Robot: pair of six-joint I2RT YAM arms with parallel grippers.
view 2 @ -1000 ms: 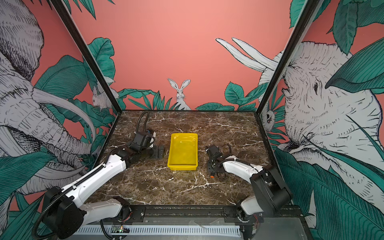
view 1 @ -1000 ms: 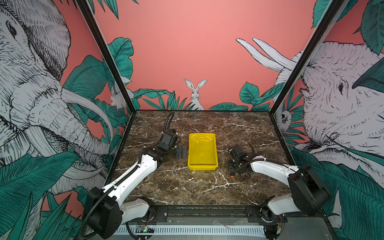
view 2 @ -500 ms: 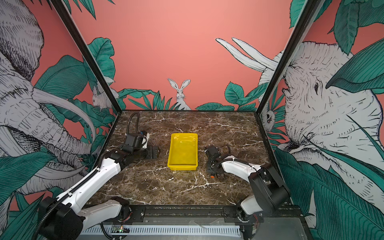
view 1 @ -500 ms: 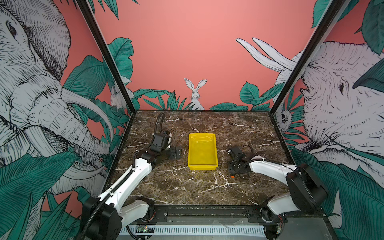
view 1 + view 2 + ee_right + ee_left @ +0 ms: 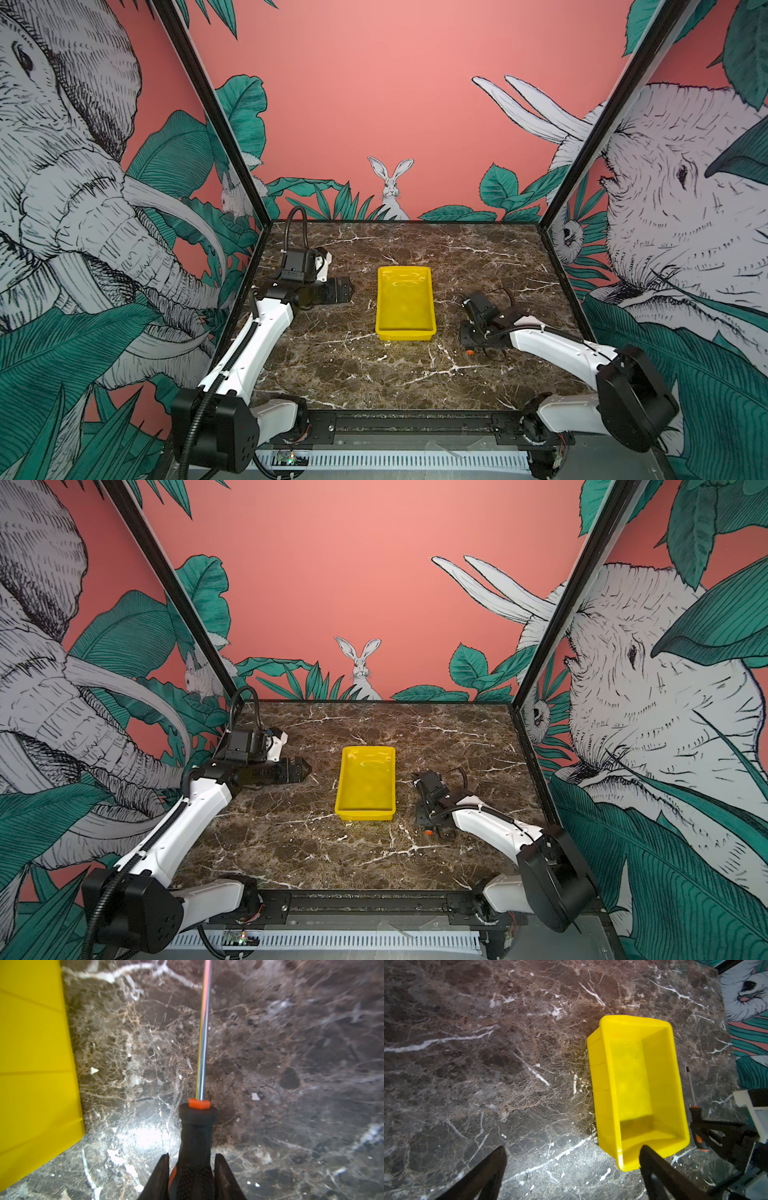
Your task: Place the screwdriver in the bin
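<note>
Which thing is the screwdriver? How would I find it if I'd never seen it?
Find the bright yellow bin in the middle of the marble table. On its right, the right tool is shut on the screwdriver. It's the only thin thing: silver shaft, black handle, orange bits.

from here i see the bin (image 5: 405, 305) in bright glossy yellow. the screwdriver (image 5: 196, 1147) has a black dimpled handle with orange accents and a silvery shaft. the desk (image 5: 478, 266) is dark brown marble veined with white. both arms read white with black joints, and the right pincer (image 5: 191, 1176) looks black.
</note>
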